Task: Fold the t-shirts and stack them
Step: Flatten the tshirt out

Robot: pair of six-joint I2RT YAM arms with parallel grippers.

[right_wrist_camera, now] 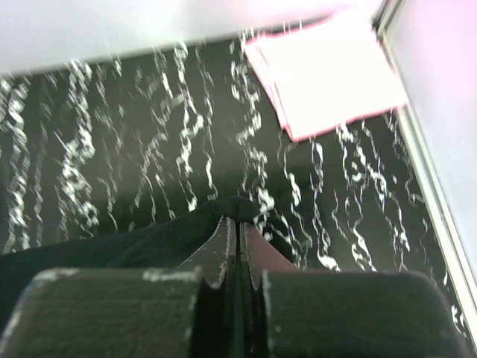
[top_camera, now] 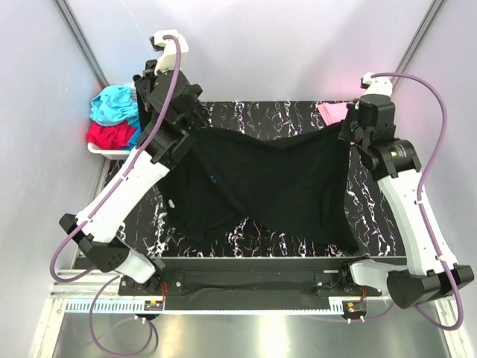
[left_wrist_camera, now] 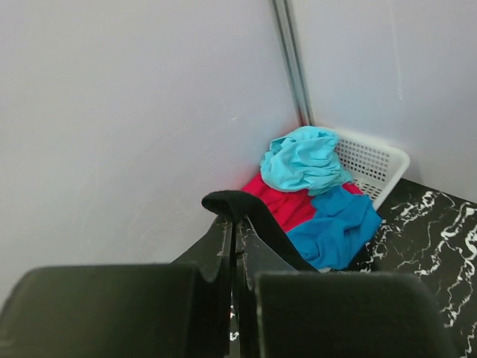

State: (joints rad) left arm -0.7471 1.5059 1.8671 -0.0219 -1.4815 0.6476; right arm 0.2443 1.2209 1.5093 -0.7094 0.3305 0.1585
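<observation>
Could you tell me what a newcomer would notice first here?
The black shirt stretched over the table, its far corners pinched in the shut left gripper and right gripper. Then the teal shirt, red shirt and blue shirt heaped in the basket at far left, and the folded pink shirt at far right.

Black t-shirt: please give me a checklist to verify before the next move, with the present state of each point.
1. Left pincer shut on black t-shirt: ok.
2. Right pincer shut on the same shirt: ok.
3. Cloth smooth: not ok, diagonal folds show.
4. Pink t-shirt folded, apart from the black one: ok.
5. Other t-shirts inside basket: ok.
6. Which side faces up: cannot tell.
</observation>
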